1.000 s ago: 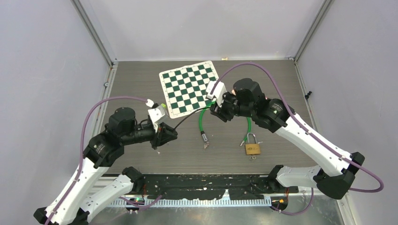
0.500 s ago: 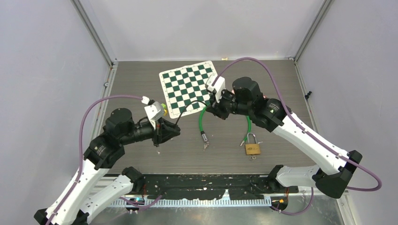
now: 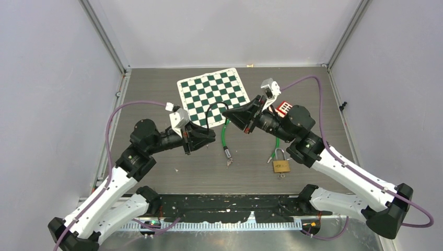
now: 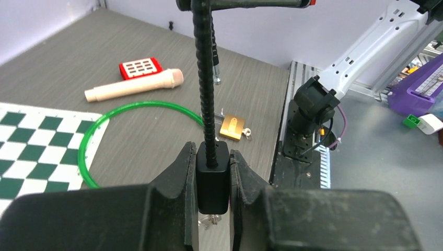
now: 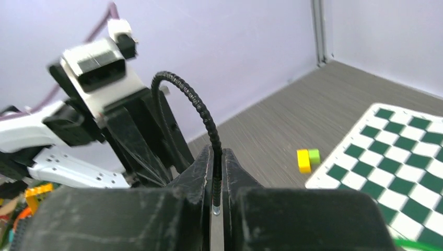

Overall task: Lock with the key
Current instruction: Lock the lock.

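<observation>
Both claws hold the black cable lock (image 3: 214,105) in the air above the worktop (image 3: 156,89). The left claw (image 4: 213,159) clamps its lock head (image 4: 212,183), with what look like keys (image 4: 209,220) dangling beneath. The right claw (image 5: 217,157) pinches narrowly on the pin end (image 5: 215,210). Next, I judge, the pin must line up with the head's socket. The green cable (image 3: 223,135) lies at 6 o'clock and the brass padlock (image 3: 281,166) at 4 o'clock, neither obstructing.

A black cable (image 3: 208,111) arches from the left gripper (image 3: 210,138) to the right gripper (image 3: 233,116); the padlock (image 3: 281,166) lies on the worktop (image 3: 156,89), apart from both.
</observation>
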### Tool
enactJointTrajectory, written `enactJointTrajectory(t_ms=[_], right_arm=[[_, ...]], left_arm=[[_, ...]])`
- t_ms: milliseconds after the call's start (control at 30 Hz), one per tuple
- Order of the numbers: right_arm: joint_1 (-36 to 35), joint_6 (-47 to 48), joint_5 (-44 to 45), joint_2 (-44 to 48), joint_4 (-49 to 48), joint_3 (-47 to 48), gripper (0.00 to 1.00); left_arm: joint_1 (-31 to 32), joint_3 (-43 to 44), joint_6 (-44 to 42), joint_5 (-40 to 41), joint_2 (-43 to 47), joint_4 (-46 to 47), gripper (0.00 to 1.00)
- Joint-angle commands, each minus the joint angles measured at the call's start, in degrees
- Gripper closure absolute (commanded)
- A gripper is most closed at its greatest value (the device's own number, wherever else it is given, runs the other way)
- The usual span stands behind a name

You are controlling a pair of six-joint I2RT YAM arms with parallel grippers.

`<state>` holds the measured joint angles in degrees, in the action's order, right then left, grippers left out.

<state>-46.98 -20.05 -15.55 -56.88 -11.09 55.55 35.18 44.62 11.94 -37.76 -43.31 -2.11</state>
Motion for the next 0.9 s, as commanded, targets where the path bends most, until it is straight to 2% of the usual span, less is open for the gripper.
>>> enactJointTrajectory(t_ms=[0, 100, 267, 533, 867], right_arm=[[-1.8, -7.7, 0.3, 1.2, -19.6, -3.0, 0.95], [-3.2, -8.0, 1.0, 1.2, -24.1, -4.2, 0.95], [-4.9, -5.8, 0.2, 0.1, -25.6, -4.4, 0.95], [-6.6, -2.3, -3.0, -2.3, -25.5, -2.7, 0.95], [-8.5, 2.4, -0.8, -3.7, -22.1, -1.9, 0.95]], left_arm=[[0.1, -2.1, -3.7, -3.1, 1.5, 13.5, 1.0], [0.1, -2.7, -7.2, -6.3, 1.3, 14.2, 1.0], [0.1, -5.9, -7.9, -8.7, 2.6, 22.5, 1.0], [0.1, -3.6, -8.1, -8.9, 2.0, 21.1, 1.0], [0.1, -3.4, -8.1, -3.7, 1.8, 20.0, 1.0]])
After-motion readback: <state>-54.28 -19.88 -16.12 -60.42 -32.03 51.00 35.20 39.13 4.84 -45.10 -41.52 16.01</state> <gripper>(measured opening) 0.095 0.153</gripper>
